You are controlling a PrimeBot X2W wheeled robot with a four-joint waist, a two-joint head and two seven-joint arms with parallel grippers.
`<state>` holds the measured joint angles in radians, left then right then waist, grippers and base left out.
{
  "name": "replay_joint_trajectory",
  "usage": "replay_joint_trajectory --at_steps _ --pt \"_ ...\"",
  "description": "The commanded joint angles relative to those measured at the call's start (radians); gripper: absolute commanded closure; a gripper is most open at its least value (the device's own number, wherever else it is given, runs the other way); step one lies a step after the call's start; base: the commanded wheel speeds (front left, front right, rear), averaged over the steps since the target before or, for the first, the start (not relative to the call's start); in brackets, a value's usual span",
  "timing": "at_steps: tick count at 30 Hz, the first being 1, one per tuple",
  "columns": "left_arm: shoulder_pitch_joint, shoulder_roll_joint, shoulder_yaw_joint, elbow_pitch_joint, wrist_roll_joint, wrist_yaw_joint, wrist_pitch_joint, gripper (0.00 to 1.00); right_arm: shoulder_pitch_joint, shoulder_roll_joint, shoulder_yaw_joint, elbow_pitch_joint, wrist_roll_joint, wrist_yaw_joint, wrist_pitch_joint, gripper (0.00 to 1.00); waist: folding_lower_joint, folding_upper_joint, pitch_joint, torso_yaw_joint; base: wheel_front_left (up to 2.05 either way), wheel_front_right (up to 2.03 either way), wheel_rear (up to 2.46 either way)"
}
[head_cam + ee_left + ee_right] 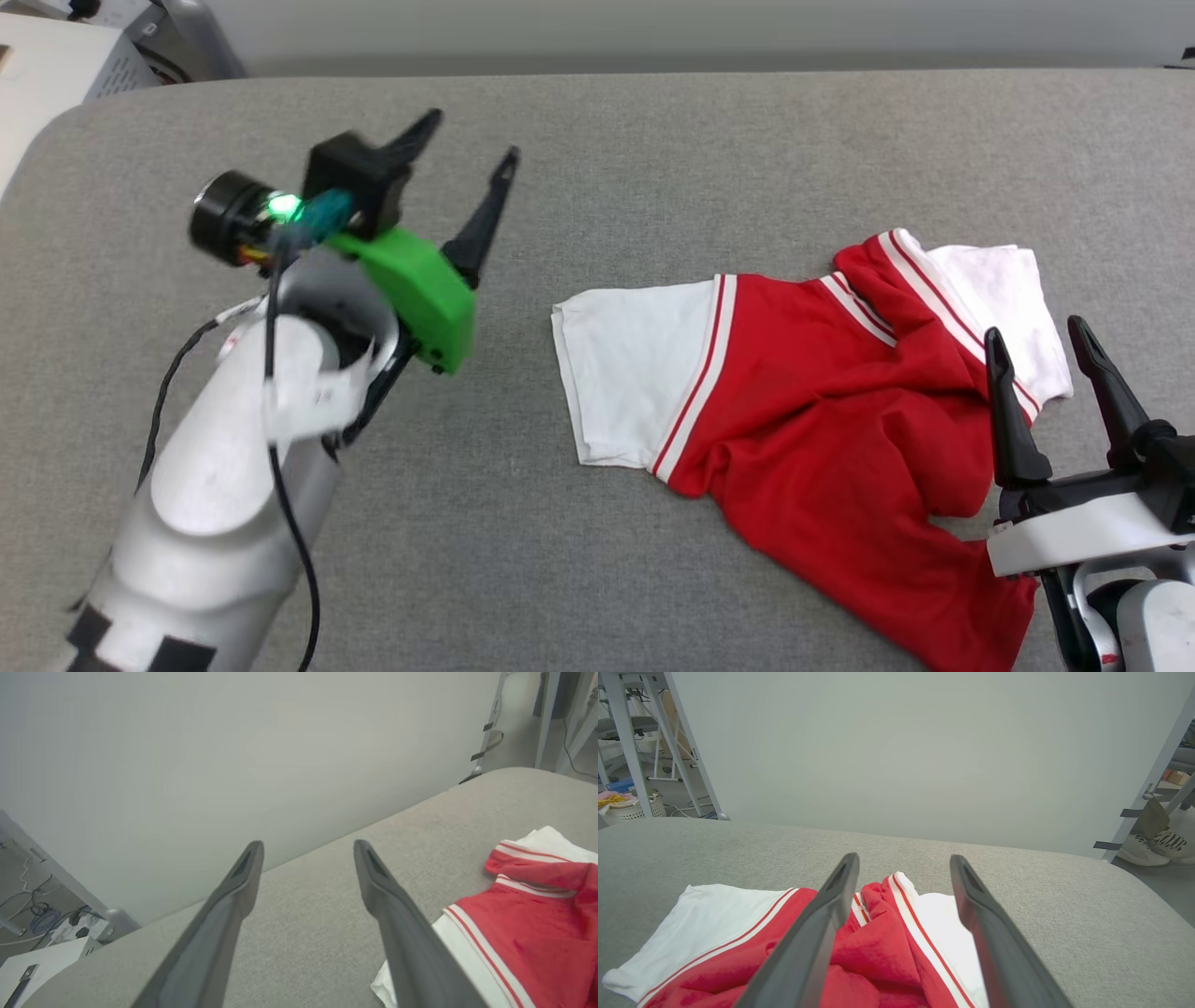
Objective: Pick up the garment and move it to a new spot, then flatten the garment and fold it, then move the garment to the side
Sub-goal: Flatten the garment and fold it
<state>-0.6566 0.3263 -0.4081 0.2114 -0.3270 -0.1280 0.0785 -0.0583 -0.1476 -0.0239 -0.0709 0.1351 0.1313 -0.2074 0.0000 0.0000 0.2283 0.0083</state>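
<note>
The garment (822, 411), a red jersey with white short sleeves and red-white trim, lies crumpled on the grey table at centre right. My left gripper (471, 145) hovers open over bare table to the garment's left, fingers pointing away. In the left wrist view the garment (523, 919) lies right of the open left gripper (308, 847). My right gripper (1036, 338) is open at the garment's right edge, over the red body and white sleeve. In the right wrist view the garment (882, 947) lies under and between the fingers of that gripper (903, 861). No lettering shows.
The grey padded table (653, 149) has a rounded far-left corner (65, 121) and a far edge against a pale wall. A white box (56, 65) stands beyond that corner. Table legs, a basket (626, 807) and shoes (1153, 844) are on the floor behind.
</note>
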Motion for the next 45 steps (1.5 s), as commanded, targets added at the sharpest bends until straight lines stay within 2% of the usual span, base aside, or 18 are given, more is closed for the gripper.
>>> replay_joint_trajectory --at_steps 1,7,13,19,26,27,31,36,41,45 --pt "-0.051 0.026 -0.051 0.014 -0.063 -0.002 0.07 0.0 0.008 0.002 0.003 -0.007 -0.012 -0.001 -0.005 0.0 0.0 0.0 0.017 -0.014 0.0 0.0 0.0" --pt "-0.232 0.103 -0.302 0.06 -0.303 -0.002 0.389 0.0 -0.021 0.001 0.023 -0.016 -0.025 -0.001 -0.01 0.0 0.0 0.0 0.061 -0.042 0.0 0.0 0.0" --pt "-0.364 0.132 -0.525 0.119 -0.423 -0.003 0.581 0.0 -0.059 0.002 0.045 -0.016 -0.03 -0.001 -0.016 0.0 0.0 0.0 0.119 -0.074 0.0 0.0 0.0" --pt "-0.457 0.138 -0.689 0.213 -0.477 -0.003 0.643 0.0 -0.104 0.007 0.071 -0.006 -0.033 -0.001 -0.026 0.0 0.0 0.0 0.176 -0.111 0.0 0.0 0.0" --pt "-0.464 0.118 -0.842 0.357 -0.529 -0.003 0.608 0.0 -0.147 0.01 0.092 0.023 -0.036 -0.001 -0.042 0.0 0.0 0.0 0.217 -0.145 0.0 0.0 0.0" --pt "-0.445 0.121 -0.864 0.363 -0.512 -0.003 0.626 1.0 -0.15 0.008 0.083 0.029 -0.037 -0.001 -0.045 0.0 0.0 0.0 0.215 -0.144 0.0 0.0 0.0" --pt "-0.432 0.128 -0.87 0.345 -0.515 -0.003 0.589 1.0 -0.154 0.002 0.067 0.032 -0.041 -0.001 -0.047 0.0 0.0 0.0 0.192 -0.13 0.0 0.0 0.0" --pt "-0.435 0.155 -0.87 0.332 -0.528 -0.003 0.446 1.0 -0.171 -0.035 0.038 0.027 -0.044 -0.001 -0.046 0.0 0.0 0.0 0.143 -0.105 0.0 0.0 0.0" --pt "-0.423 0.193 -0.842 0.316 -0.541 -0.003 0.284 1.0 -0.201 -0.117 0.001 0.02 -0.04 -0.001 -0.013 0.0 0.0 0.0 0.097 -0.074 0.0 0.0 0.0" --pt "-0.385 0.25 -0.801 0.27 -0.555 0.015 0.181 1.0 -0.238 -0.203 0.004 0.0 -0.029 -0.001 0.062 0.0 0.0 0.0 0.072 -0.045 0.0 0.0 0.0"
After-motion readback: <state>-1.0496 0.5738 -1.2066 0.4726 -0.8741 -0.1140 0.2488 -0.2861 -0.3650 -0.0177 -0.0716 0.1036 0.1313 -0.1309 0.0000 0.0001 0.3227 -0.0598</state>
